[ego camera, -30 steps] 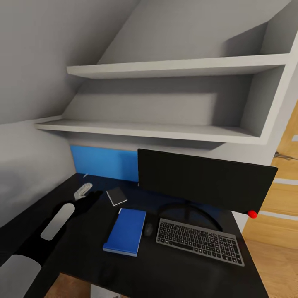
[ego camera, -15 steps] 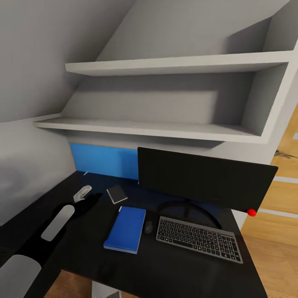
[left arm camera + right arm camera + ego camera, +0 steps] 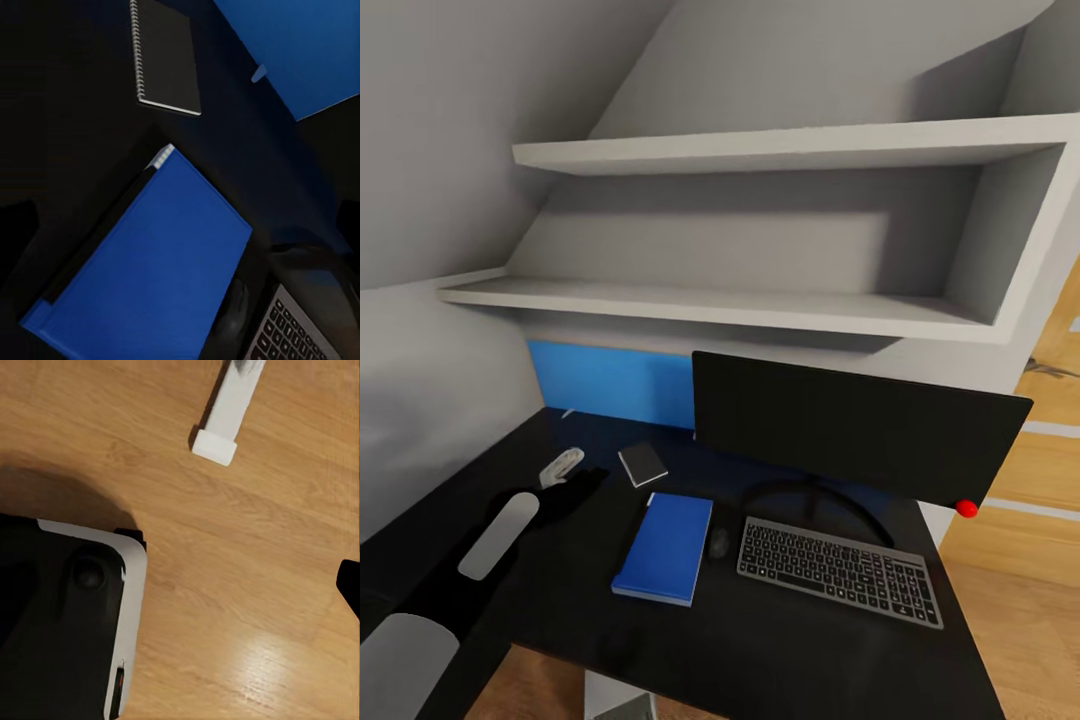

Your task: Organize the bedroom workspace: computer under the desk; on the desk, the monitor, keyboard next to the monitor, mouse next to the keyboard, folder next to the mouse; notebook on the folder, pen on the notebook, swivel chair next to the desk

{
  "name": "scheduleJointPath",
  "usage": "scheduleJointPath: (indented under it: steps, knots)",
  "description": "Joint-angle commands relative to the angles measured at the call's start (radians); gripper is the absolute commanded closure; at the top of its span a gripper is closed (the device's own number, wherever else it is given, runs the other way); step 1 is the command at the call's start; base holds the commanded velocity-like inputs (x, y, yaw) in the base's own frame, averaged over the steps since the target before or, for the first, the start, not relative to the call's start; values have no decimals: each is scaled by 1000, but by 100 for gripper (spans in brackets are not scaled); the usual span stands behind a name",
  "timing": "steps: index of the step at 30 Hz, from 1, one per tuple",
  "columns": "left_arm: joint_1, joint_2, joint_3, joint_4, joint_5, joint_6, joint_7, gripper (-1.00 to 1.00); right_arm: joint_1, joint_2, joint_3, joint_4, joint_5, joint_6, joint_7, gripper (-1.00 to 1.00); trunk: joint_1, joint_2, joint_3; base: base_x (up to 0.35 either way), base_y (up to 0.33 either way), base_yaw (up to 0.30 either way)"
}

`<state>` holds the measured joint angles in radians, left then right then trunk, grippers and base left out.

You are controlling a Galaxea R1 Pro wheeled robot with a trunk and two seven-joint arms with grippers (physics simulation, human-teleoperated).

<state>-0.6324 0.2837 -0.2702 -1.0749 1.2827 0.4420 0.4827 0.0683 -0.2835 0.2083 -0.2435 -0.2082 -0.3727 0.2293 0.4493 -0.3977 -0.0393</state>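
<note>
On the black desk (image 3: 780,650), your left gripper (image 3: 582,478), whose opening I cannot tell, hovers near the notebook (image 3: 643,463); you should grasp it for the folder (image 3: 665,547).

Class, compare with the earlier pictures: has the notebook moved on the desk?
No. The notebook keeps its place beside the folder and monitor; the whole view shifted slightly.

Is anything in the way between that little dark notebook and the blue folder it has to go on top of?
Nothing visible is. The notebook lies flat on the desk, just behind the folder, with only bare black desktop between them. The folder's top is bare too. The left gripper hovers beside the notebook.
</note>
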Motion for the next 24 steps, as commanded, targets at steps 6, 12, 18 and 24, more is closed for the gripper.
scheduleJointPath:
  steps: [6,12,18,24]
  knots:
    - [-1,4,-3,-9,10,3,9,-100,30,36,7,6,4,-11,1,-100,1,-2,-12,0,0,-40]
    - [2,9,-6,-10,8,9,11,-100,30,40,5,7,5,23,-30,-100,1,-2,-21,20,72,-98]
    - [3,11,-6,-10,6,15,10,-100,30,42,5,7,6,31,-46,-100,1,-2,-30,86,221,-160]
    - [3,11,-7,-10,6,17,10,-100,30,43,6,7,8,30,-49,-100,1,-2,-37,179,258,-195]
